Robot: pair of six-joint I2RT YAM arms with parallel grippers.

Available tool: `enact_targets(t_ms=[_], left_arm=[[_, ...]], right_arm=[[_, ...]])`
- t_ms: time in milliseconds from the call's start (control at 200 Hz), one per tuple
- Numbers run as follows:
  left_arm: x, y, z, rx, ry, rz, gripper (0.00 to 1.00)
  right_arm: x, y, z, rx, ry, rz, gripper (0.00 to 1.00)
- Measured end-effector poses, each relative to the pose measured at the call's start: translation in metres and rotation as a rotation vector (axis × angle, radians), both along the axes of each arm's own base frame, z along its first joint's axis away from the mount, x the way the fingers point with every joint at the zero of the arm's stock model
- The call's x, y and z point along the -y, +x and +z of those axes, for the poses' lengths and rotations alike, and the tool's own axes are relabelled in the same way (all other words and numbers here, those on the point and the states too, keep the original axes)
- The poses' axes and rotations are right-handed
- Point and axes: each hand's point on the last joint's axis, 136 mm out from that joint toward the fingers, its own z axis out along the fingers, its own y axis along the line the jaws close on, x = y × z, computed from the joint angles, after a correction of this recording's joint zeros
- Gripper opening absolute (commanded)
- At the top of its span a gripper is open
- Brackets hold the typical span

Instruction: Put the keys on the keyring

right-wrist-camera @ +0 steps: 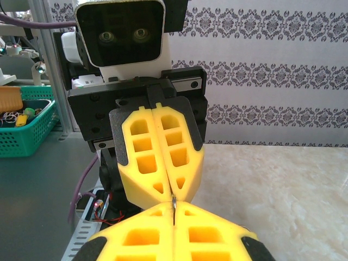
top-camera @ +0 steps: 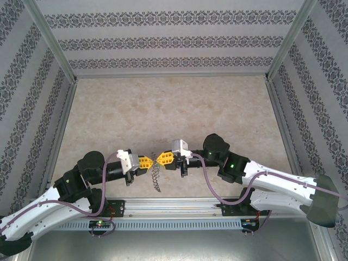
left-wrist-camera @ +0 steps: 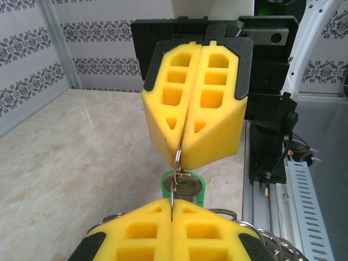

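Marbled beige bench (top-camera: pixel 163 109), near centre: left claw (top-camera: pixel 145 161) and right claw (top-camera: pixel 165 159), ribbed yellow foam, meet tip to tip. Left clamps the thin keyring (top-camera: pixel 156 176) edge; right nips a fine wire loop (left-wrist-camera: pixel 178 157). Green-headed key (left-wrist-camera: pixel 183 186) hangs between them.

The left hand (top-camera: pixel 148 161) and the right hand (top-camera: pixel 163 159) meet tip to tip over the near part of the desk (top-camera: pixel 163 103), left one on the left. The keyring (top-camera: pixel 156 175) is caught between the meeting tips, its loops trailing toward the near edge. The key (left-wrist-camera: pixel 184 189) hangs just below the tips, touching the ring.
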Motion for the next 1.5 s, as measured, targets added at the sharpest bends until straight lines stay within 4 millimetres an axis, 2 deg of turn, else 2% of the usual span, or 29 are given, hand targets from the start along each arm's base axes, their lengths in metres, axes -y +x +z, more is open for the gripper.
enact_targets(t_ms=[485, 784, 1499], left_arm=[[0.0001, -0.0005, 0.0001, 0.0, -0.001, -0.003, 0.0], [0.0007, -0.0018, 0.0001, -0.002, -0.001, -0.011, 0.0], [0.0009, -0.0023, 0.0001, -0.002, -0.001, -0.014, 0.0]], right_arm=[[0.0013, -0.0002, -0.0029, -0.001, -0.003, -0.003, 0.0], [0.0043, -0.0005, 0.0034, 0.016, 0.013, -0.011, 0.0], [0.0021, 0.0005, -0.0013, 0.021, 0.001, -0.009, 0.0]])
